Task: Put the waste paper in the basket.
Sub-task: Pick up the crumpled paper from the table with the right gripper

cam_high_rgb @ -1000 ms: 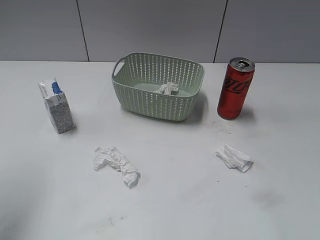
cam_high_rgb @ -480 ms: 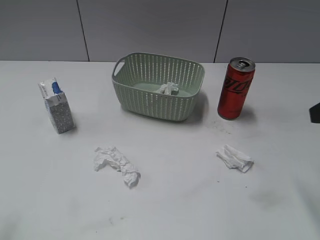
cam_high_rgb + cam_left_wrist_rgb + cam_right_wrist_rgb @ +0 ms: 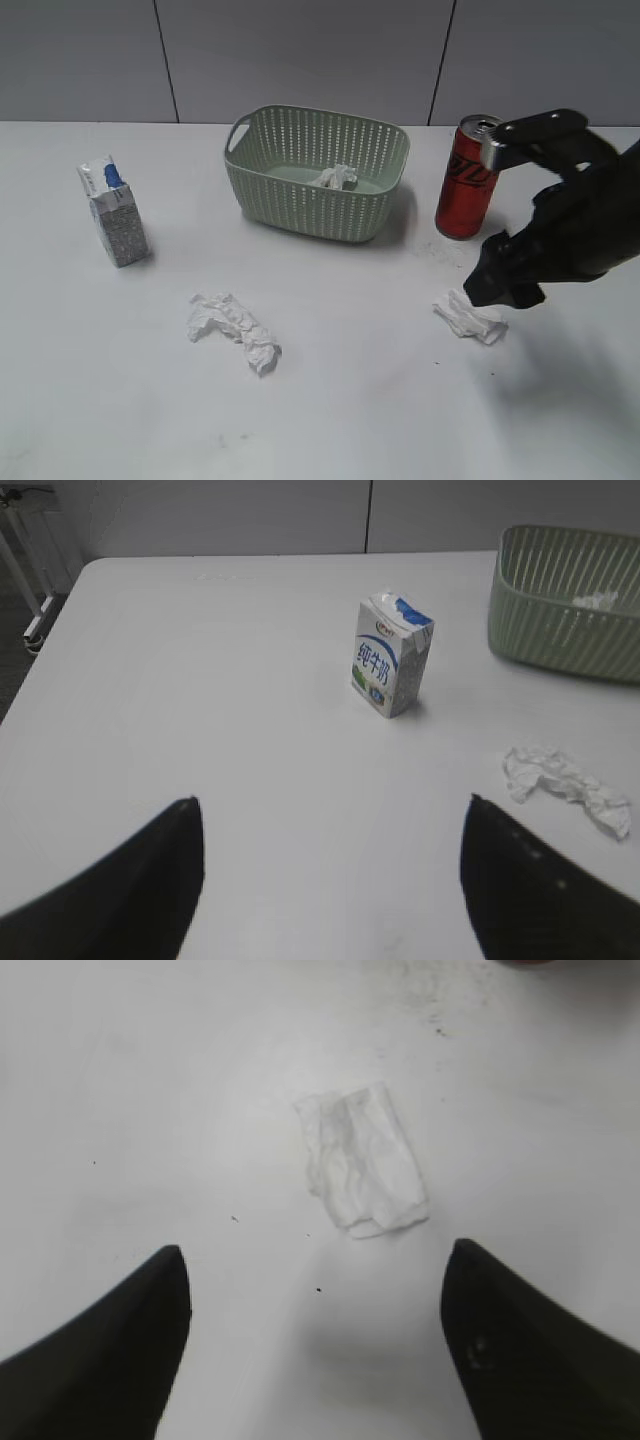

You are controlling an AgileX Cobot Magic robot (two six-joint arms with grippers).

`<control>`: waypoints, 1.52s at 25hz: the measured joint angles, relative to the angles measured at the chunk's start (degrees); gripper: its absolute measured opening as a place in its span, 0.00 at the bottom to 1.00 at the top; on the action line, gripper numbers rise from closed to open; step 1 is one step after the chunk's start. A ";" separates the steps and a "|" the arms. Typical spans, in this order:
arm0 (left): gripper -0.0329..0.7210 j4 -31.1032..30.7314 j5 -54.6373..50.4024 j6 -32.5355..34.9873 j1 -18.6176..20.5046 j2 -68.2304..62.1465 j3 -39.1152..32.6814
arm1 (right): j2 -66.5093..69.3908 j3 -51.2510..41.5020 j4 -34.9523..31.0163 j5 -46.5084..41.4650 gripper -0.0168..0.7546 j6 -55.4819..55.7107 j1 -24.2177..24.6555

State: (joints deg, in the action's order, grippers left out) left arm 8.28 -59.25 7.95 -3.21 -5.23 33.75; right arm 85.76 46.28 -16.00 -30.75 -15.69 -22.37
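Note:
The pale green basket (image 3: 300, 205) stands at the back centre with one waste paper wad (image 3: 338, 178) inside. A longer, stringier wad (image 3: 235, 328) lies on the table front left. A smaller wad (image 3: 468, 316) lies front right. My right gripper (image 3: 503, 282) hovers just above that wad, open and empty. In the right wrist view the wad (image 3: 362, 1165) lies ahead of the open jaws (image 3: 315, 1248). My left gripper (image 3: 331, 800) is open and empty. Its view shows the long wad (image 3: 565, 785) to the right and the basket (image 3: 560, 630) far right.
A red can (image 3: 470, 180) stands right of the basket, close behind my right arm. An upright white-and-blue packet (image 3: 114, 213) stands at the left; it also shows in the left wrist view (image 3: 392, 653). The table's left edge shows in the left wrist view.
My right arm has come in from the right edge and now hangs over the front right wad. The wads, basket, can and packet have not moved.

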 joint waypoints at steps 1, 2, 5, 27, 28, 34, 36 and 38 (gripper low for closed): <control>0.83 0.00 -0.07 -1.05 0.00 1.36 -0.33 | 2.03 0.37 0.28 0.84 0.78 0.06 -0.80; 0.83 0.00 -0.06 -1.62 0.00 2.82 -0.72 | 4.07 0.73 0.56 1.46 0.78 0.18 -1.24; 0.83 0.00 -0.35 -2.44 0.00 5.29 -1.81 | 9.02 1.67 1.34 4.17 0.78 0.29 -1.65; 0.83 0.34 0.42 -2.75 0.00 5.54 -4.80 | 21.68 2.21 3.31 14.49 0.40 0.63 -1.65; 0.83 0.34 0.42 -2.75 0.00 5.54 -4.80 | 21.68 2.27 3.31 13.96 0.31 0.63 -1.65; 0.83 0.39 0.42 -2.75 0.00 5.54 -4.80 | 20.76 3.13 3.15 6.76 0.02 -0.47 -1.83; 0.83 0.39 0.42 -2.75 0.00 5.54 -4.80 | 19.55 4.68 3.15 2.17 0.02 -2.32 -2.48; 0.83 0.39 0.42 -2.75 0.00 5.54 -4.80 | 17.87 7.06 2.93 -1.48 0.02 -4.42 -3.39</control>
State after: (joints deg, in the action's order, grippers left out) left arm 8.67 -58.82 5.20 -3.21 0.31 28.95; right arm 103.63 53.34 -13.06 -32.23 -20.10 -25.76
